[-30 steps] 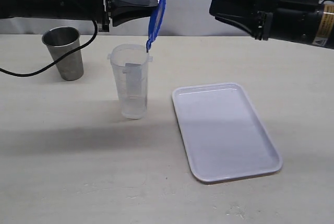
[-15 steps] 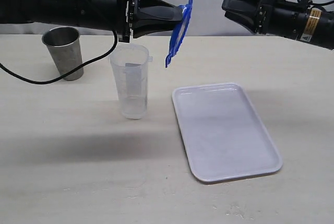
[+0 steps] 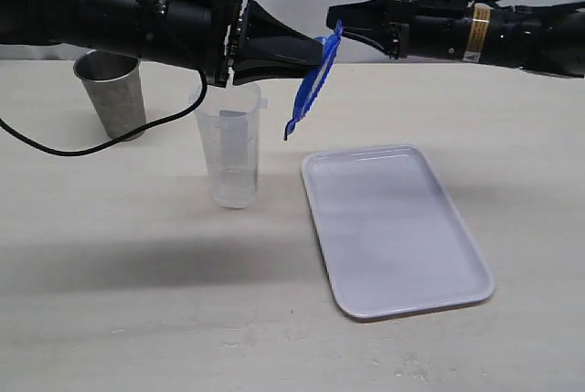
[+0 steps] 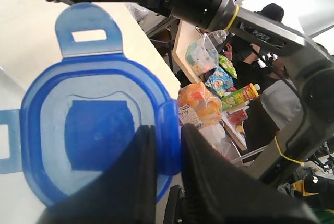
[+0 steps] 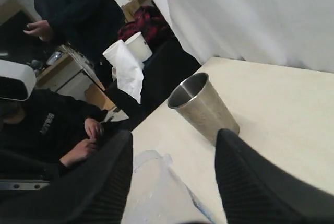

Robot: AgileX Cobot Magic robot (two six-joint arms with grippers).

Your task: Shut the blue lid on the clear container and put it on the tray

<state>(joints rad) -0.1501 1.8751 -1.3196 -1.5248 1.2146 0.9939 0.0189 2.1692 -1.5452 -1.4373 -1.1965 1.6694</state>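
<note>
Hanging above the worktop [image 3: 137, 310], the blue lid [image 3: 309, 90] is pinched by its edge in the left jaws, tilted, up between the clear container [image 3: 230, 150] and the tray [image 3: 393, 227], while the right jaws gape open beside its top.

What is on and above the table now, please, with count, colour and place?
blue lid: one, blue, held tilted in the air beside the container's rim
clear container: one, translucent, upright, left of the tray
metal cup: one, grey, upright, far left
tray: one, white, flat, right of centre
table: one, beige, under all
left gripper: one, black, shut on the blue lid
right gripper: one, black, open, near the lid's top edge
</note>
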